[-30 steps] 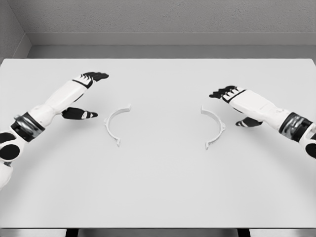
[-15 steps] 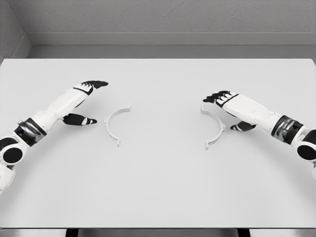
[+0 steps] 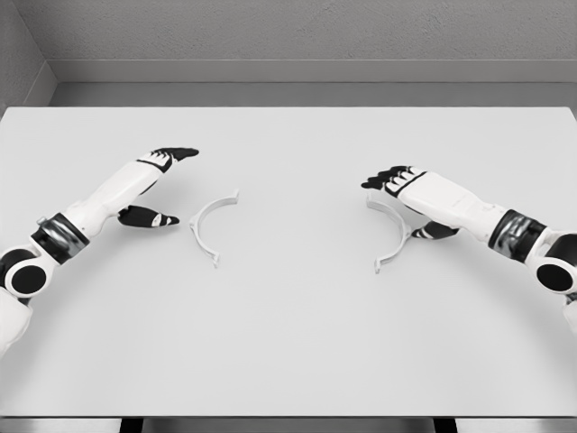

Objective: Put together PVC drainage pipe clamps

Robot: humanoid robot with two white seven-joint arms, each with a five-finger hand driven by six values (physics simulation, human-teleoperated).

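Two white half-ring clamp pieces lie flat on the white worktop (image 3: 288, 343), well apart from each other. The left clamp half (image 3: 209, 225) sits left of the middle, its curve bulging toward the left and its open side facing right, with small flat tabs at its far and near ends. The right clamp half (image 3: 394, 232) lies right of the middle, bulging toward the right, its open side facing left. The left robot hand (image 3: 153, 185) comes in from the lower left and is near the left clamp half but apart from it; its fingers (image 3: 176, 153) reach out toward the far side, the thumb (image 3: 149, 217) points right at the clamp's outer curve, and they stand spread, holding nothing. The right robot hand (image 3: 407, 200) comes in from the right and hangs over the far part of the right clamp half, fingers stretched toward the left and thumb lying just beside the clamp's outer edge; it seems open, though whether the thumb touches the plastic cannot be told from this angle.
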